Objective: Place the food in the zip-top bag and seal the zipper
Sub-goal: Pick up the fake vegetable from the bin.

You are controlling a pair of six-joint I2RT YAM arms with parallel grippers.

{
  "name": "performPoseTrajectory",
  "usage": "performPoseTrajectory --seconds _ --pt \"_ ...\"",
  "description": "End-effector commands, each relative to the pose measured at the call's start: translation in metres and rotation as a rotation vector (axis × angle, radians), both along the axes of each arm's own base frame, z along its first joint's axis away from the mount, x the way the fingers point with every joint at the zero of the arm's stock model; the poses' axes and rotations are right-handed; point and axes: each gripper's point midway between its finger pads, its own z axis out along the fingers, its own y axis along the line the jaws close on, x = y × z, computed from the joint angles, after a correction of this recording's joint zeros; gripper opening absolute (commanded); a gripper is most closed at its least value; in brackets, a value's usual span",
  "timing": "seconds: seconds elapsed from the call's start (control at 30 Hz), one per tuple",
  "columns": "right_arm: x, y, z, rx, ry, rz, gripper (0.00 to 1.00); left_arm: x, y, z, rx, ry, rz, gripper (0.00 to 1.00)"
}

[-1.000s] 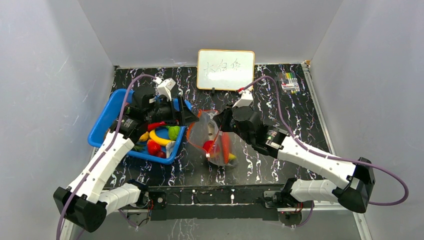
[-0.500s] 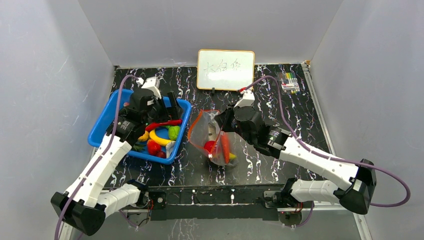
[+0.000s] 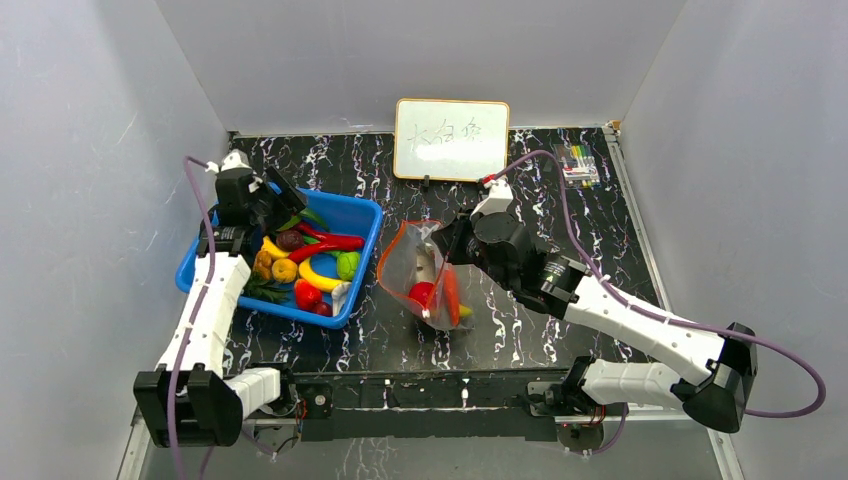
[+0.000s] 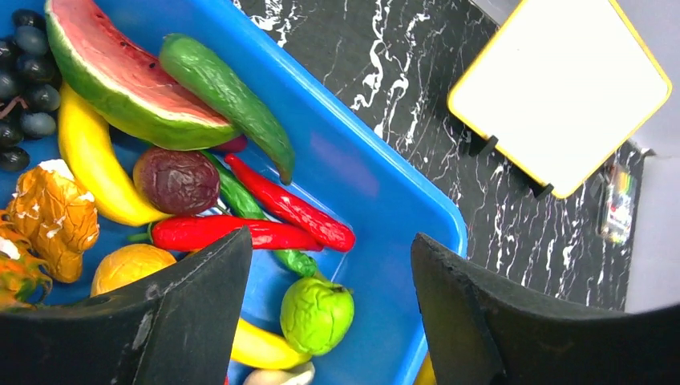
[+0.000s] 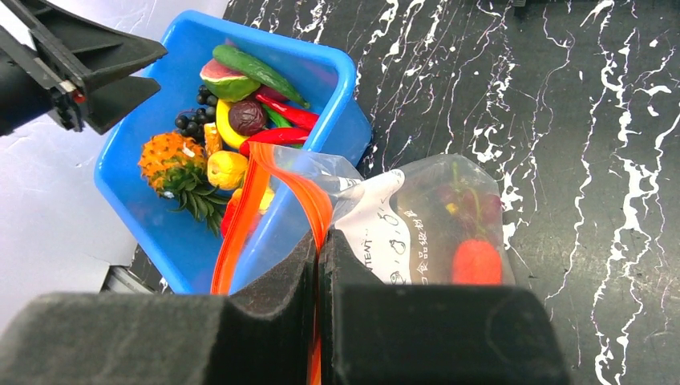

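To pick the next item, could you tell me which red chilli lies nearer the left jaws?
The level chilli beside the orange; the slanted chilli runs off toward the basket wall.

Basket point(image 3: 360, 222) left, zip-top bag point(image 3: 403, 268) right
Most food point(image 3: 318, 275) lies in the basket, some in the bag — the whiteboard point(image 3: 451, 138) stands behind.

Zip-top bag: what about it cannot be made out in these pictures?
1. The food inside the zip-top bag: right wrist view, crinkled plastic and its printed label blur most of it.
2. Near end of the zipper: right wrist view, hidden inside the shut right gripper.
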Motion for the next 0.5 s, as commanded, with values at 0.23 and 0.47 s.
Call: performPoseTrajectory --seconds 0.23,0.47 --pt "0.002 0.003 0.051 0.119 -0.099 0.004 0.0 0.039 0.031 -0.028 -0.244 -0.053 0.147 0.57" --pt "0.005 0.002 0.047 0.113 -0.095 -0.013 0.0 0.04 0.028 -0.061 -0.28 -0.048 0.144 0.5"
